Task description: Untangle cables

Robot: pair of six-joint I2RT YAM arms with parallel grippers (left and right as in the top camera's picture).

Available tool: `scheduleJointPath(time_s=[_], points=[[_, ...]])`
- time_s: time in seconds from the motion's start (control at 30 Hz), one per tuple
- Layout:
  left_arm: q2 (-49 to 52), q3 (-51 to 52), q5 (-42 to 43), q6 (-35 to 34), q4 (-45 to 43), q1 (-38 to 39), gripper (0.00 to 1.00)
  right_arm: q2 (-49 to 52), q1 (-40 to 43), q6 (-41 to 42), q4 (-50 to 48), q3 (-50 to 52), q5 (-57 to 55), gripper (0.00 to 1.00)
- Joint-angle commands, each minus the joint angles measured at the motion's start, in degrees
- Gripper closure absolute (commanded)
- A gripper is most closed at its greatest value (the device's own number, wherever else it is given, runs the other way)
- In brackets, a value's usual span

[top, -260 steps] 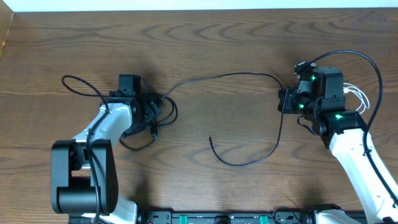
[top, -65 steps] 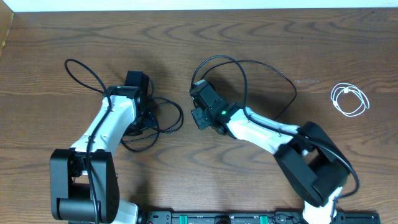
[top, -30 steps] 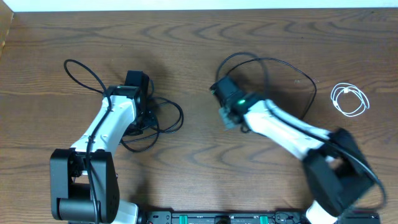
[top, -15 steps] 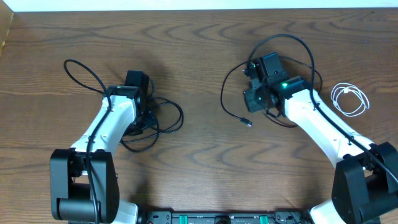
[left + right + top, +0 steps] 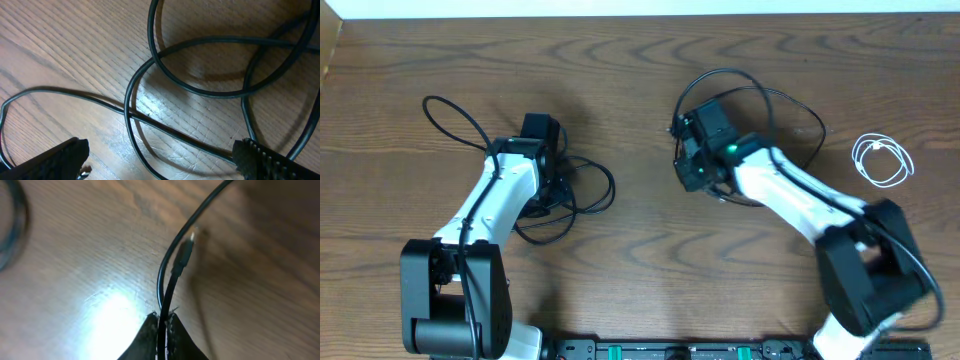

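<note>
The right gripper (image 5: 692, 166) had swung leftward across the bench (image 5: 640, 270) since half a second earlier, dragging its black cable (image 5: 172, 277), which its jaws clenched just behind the plug. The left gripper (image 5: 558, 186) had not moved, its jaws released wide over the tangled black cables (image 5: 590, 190). The white cable (image 5: 882, 160) lay coiled at the far right.

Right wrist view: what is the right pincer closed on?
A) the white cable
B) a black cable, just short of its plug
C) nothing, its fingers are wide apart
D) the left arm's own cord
B: the right pincer pinches a black cable, with the plug lying just beyond its fingers; the white cable lies coiled off by itself.
</note>
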State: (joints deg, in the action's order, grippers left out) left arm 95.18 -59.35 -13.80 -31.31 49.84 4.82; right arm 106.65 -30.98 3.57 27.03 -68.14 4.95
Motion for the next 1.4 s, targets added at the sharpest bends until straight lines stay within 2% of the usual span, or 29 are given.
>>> scheduleJointPath(time_s=[0.0, 0.2, 0.3, 0.43, 0.6, 0.67, 0.77, 0.9, 0.93, 1.1, 1.23, 1.37], points=[[0.3, 0.2, -0.2, -0.3, 0.2, -0.3, 0.02, 3.6, -1.0, -0.7, -1.4, 0.0, -1.6, 0.92], [0.3, 0.2, -0.2, -0.3, 0.2, -0.3, 0.02, 5.4, -1.0, -0.6, -2.6, 0.0, -1.6, 0.80], [0.3, 0.2, -0.2, -0.3, 0.2, -0.2, 0.02, 5.8, -1.0, -0.6, -2.6, 0.0, -1.6, 0.67], [0.3, 0.2, -0.2, -0.3, 0.2, -0.3, 0.02, 6.3, -1.0, -0.6, -2.8, 0.0, -1.6, 0.60], [0.3, 0.2, -0.2, -0.3, 0.2, -0.3, 0.02, 7.9, -1.6, -0.6, -2.8, 0.0, -1.6, 0.57], [0.3, 0.2, -0.2, -0.3, 0.2, -0.3, 0.02, 8.8, -1.9, -0.6, -2.3, 0.1, -1.6, 0.59], [0.3, 0.2, -0.2, -0.3, 0.2, -0.2, 0.02, 9.6, -1.9, -0.6, -0.2, 0.2, -2.2, 0.67], [0.3, 0.2, -0.2, -0.3, 0.2, -0.2, 0.02, 9.9, -1.9, 2.1, 6.4, 0.2, -7.0, 0.70], [0.3, 0.2, -0.2, -0.3, 0.2, -0.3, 0.02, 9.9, -1.9, 2.7, 8.5, 0.2, -8.8, 0.77], [0.3, 0.2, -0.2, -0.3, 0.2, -0.2, 0.02, 9.9, -1.8, 2.8, 14.7, 0.2, -15.3, 0.98], [0.3, 0.2, -0.2, -0.3, 0.2, -0.2, 0.02, 9.9, -1.6, 2.8, 16.5, 0.2, -21.5, 0.99], [0.3, 0.2, -0.2, -0.3, 0.2, -0.3, 0.02, 9.0, -1.5, 3.5, 18.2, -1.1, -22.2, 0.99]])
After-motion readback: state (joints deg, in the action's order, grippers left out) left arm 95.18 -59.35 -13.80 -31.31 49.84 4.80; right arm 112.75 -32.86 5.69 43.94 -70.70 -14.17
